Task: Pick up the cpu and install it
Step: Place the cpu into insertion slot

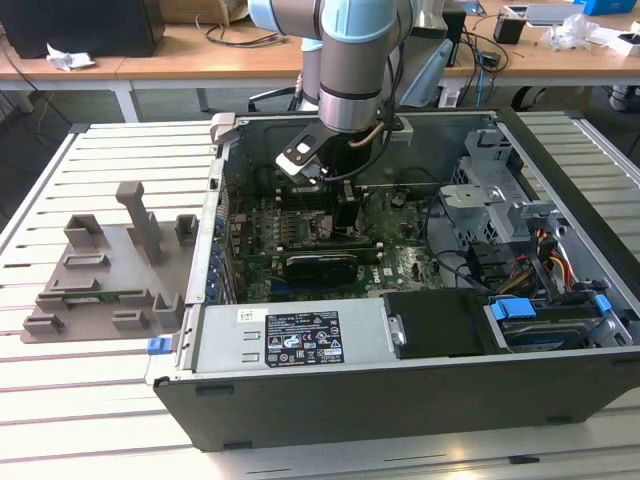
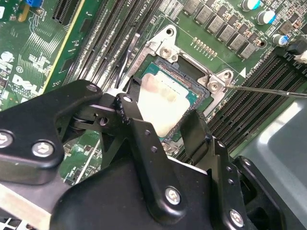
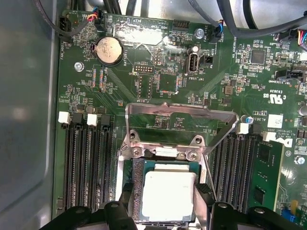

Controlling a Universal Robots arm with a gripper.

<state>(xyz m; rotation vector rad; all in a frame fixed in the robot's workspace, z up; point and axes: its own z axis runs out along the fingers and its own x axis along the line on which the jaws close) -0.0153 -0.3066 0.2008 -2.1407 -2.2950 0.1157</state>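
Observation:
The cpu (image 3: 169,195), a flat square chip with a pale silver top, lies level in the dark socket on the green motherboard (image 3: 158,84). In the second wrist view the cpu (image 2: 163,100) sits inside the metal socket frame (image 2: 165,48). My gripper (image 3: 165,200) reaches down over it, one black finger (image 3: 126,199) beside each of two opposite edges, so it reads as part open around the chip. In the exterior view my gripper (image 1: 346,215) is deep inside the open computer case (image 1: 300,345). I cannot tell whether the chip is fully seated.
The socket's metal load plate (image 3: 181,115) stands flipped up beside the socket, and its thin lever (image 2: 268,89) sticks out sideways. Memory slots (image 3: 88,163) flank the socket. A grey fixture tray (image 1: 100,280) lies on the slatted table at the exterior view's left. Drive cages and cables (image 1: 500,210) fill the case's right.

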